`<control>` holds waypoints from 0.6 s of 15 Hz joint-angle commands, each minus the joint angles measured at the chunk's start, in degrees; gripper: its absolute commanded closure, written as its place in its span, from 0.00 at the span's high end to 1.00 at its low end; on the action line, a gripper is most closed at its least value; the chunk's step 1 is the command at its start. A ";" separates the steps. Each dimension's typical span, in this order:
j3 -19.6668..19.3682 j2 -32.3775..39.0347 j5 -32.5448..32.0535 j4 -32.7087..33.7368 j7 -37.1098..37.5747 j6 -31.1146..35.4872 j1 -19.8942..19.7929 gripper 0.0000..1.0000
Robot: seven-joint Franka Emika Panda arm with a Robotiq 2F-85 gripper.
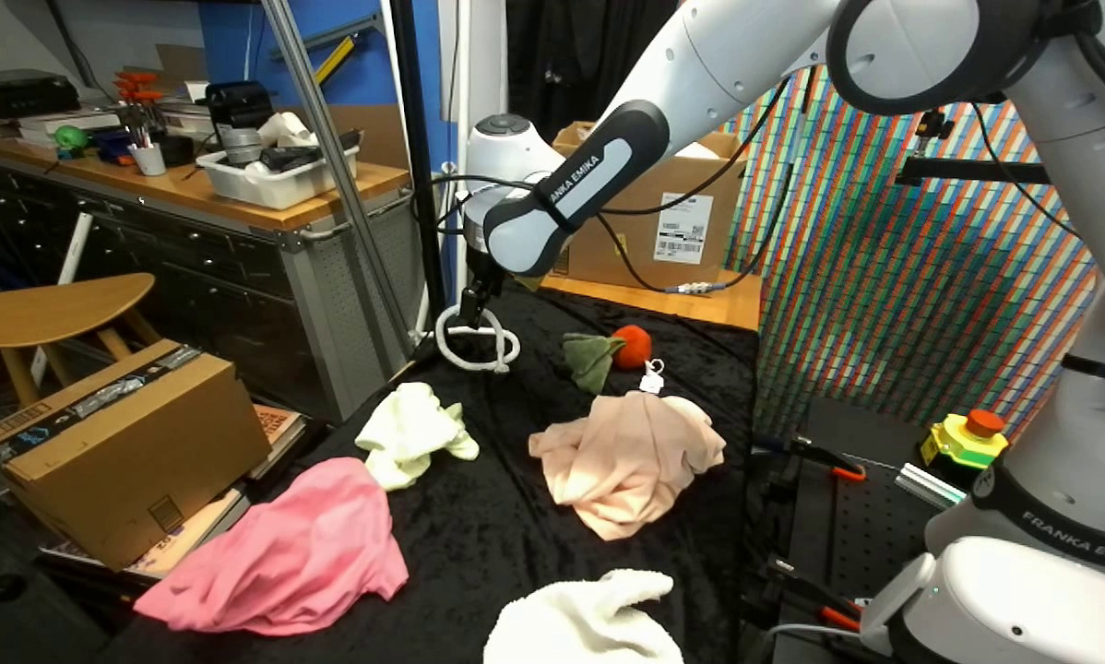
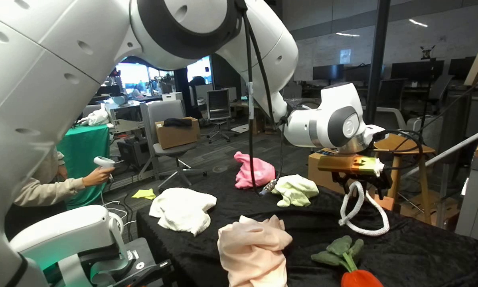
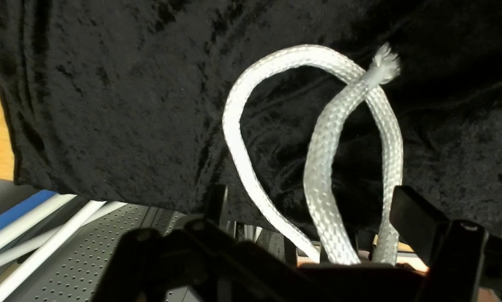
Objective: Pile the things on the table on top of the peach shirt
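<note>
The white cloth [image 1: 582, 629] is lying nearest; far off, the claw [image 3: 310, 197] is standing spread around the rope [image 3: 319, 167]. Catching several strands should be steadying its lift.

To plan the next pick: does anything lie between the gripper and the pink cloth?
Yes. In both exterior views, the yellow cloth lies between the gripper and the pink cloth. A white rope loops at the gripper.

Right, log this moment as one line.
Gripper: open, white rope between its jaws | peach shirt: on black fabric | pink garment, pale yellow cloth, white cloth, red toy: apart from shirt
</note>
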 commanded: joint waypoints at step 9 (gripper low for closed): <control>0.44 1.00 -0.72 2.19 0.08 -0.39 -1.16 0.11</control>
